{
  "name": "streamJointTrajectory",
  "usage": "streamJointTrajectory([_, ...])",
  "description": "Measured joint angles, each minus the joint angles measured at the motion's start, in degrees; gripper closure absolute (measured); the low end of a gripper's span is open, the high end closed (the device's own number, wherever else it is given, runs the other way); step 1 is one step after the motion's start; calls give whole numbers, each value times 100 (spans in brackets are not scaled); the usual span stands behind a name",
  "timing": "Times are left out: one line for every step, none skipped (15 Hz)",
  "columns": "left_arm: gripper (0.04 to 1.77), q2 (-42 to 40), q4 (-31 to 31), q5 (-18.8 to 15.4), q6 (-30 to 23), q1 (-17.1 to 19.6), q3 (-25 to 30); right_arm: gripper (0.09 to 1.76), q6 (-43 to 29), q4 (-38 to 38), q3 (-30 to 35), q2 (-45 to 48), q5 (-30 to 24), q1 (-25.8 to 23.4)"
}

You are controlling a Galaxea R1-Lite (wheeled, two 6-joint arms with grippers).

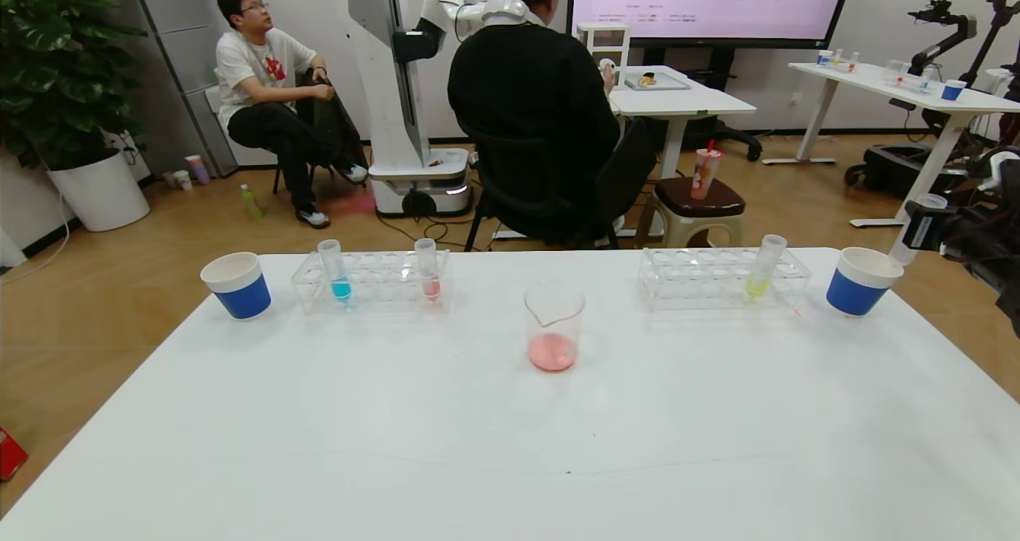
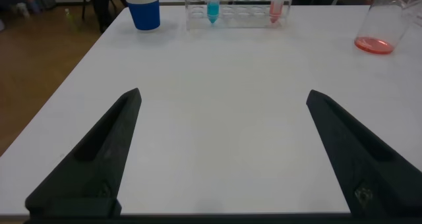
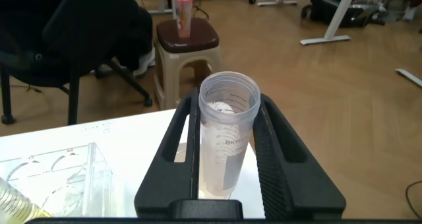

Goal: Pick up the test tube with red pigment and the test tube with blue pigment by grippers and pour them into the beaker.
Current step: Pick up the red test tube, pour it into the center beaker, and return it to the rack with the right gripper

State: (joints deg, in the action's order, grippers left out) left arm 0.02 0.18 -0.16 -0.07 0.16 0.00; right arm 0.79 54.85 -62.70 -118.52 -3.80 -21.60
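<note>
fingers of our right gripper clamp an empty clear plastic tube just right of the right blue-and-white paper cup; left gripper fingers apart. clear glass beaker holds pink-red liquid; blue-liquid test tube and red-liquid test tube stand racked.

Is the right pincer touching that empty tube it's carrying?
Touching. The right wrist view shows the right pincer with both fingers pressed against the sides of the empty tube, no gap either side.
</note>
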Motion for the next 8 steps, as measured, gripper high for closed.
streamJointTrajectory([6, 0, 0, -2, -2, 0, 0, 134, 2, 304, 10, -133, -2, 0])
streamJointTrajectory([6, 0, -2, -2, 2, 0, 0, 134, 5, 533, 16, -251, -2, 7])
streamJointTrajectory([6, 0, -2, 0, 0, 0, 0, 134, 5, 595, 22, -340, -2, 11])
streamJointTrajectory([6, 0, 0, 0, 0, 0, 0, 134, 6, 596, 24, -408, -2, 18])
streamJointTrajectory([6, 0, -2, -2, 2, 0, 0, 134, 5, 601, 24, -450, -5, 28])
streamJointTrajectory([6, 0, -2, 0, -2, 0, 0, 134, 6, 599, 40, -480, -5, 50])
streamJointTrajectory([6, 0, -2, 0, 0, 0, 0, 134, 5, 599, 68, -500, -10, 77])
streamJointTrajectory([6, 0, 0, -2, 0, 0, 0, 134, 6, 606, 112, -511, -10, 121])
